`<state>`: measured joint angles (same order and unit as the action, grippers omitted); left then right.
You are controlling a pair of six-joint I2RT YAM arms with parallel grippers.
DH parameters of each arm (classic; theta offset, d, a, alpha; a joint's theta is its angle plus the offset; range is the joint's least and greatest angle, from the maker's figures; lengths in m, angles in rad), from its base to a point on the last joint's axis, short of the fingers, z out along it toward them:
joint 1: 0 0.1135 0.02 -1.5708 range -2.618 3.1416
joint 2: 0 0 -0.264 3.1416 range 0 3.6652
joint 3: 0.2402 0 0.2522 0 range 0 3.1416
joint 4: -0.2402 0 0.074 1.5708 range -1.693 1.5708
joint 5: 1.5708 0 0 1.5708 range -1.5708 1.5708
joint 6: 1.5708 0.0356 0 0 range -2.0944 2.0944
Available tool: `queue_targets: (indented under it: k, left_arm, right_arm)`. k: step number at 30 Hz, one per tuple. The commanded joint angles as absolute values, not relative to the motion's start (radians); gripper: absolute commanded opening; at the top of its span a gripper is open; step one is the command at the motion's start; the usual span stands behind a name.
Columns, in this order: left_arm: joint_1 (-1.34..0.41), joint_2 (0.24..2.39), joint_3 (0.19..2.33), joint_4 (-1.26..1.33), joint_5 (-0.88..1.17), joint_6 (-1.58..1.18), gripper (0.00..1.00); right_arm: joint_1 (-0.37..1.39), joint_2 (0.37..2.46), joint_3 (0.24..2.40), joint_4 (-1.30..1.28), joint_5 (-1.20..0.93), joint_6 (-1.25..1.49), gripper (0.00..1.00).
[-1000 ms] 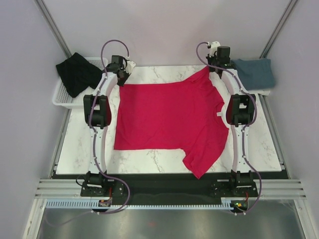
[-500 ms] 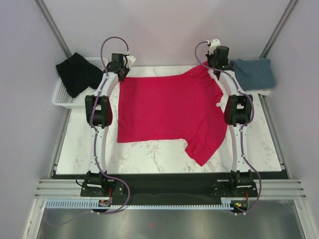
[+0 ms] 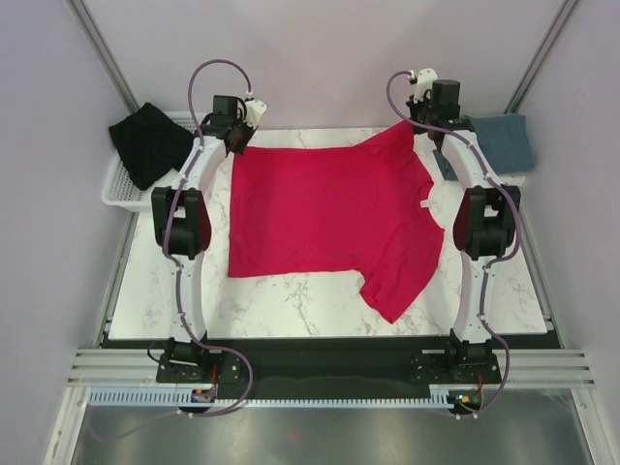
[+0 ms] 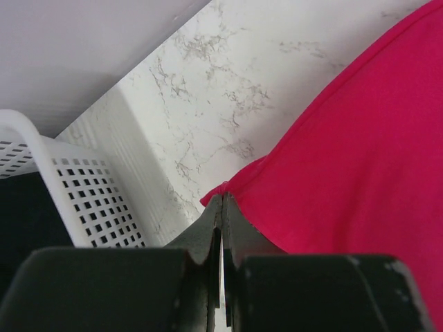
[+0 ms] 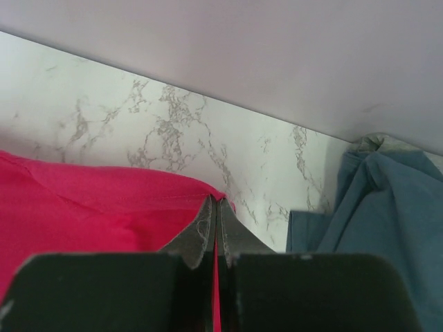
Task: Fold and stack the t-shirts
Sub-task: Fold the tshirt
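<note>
A crimson red t-shirt [image 3: 325,218] lies spread across the marble table, one sleeve trailing toward the front right. My left gripper [image 3: 235,145] is shut on its far left corner [image 4: 228,188]. My right gripper [image 3: 412,124] is shut on its far right sleeve tip [image 5: 208,190], red cloth showing between the jaws. A black t-shirt [image 3: 147,142] is draped over the white basket at the far left. The blue-grey t-shirt [image 3: 499,143] lies bunched at the far right, and in the right wrist view this blue-grey t-shirt [image 5: 377,207] sits just right of the jaws.
The white wire basket [image 3: 124,184] stands off the table's far left corner; its perforated wall [image 4: 83,200] is close to the left jaws. Both arms reach along the table's sides. The back wall rises just behind both grippers.
Both grippers have carried the red shirt's far edge toward the back wall. The shirt slid away from the front edge and now lies flatter.
</note>
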<state>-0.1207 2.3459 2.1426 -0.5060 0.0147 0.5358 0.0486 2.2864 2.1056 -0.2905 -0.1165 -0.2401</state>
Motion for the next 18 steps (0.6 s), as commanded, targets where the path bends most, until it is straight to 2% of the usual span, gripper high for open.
queue_targets:
  k: [1, 18]
  left_arm:
    - [-0.121, 2.212, 2.102, -0.546, 0.077, 0.485, 0.02]
    - [-0.114, 2.005, 1.801, -0.58, 0.112, 0.486, 0.02]
  right_arm:
    - [0.048, 2.178, 2.056, -0.327, -0.17, -0.235, 0.0]
    - [0.046, 1.829, 1.628, -0.374, -0.207, -0.255, 0.0]
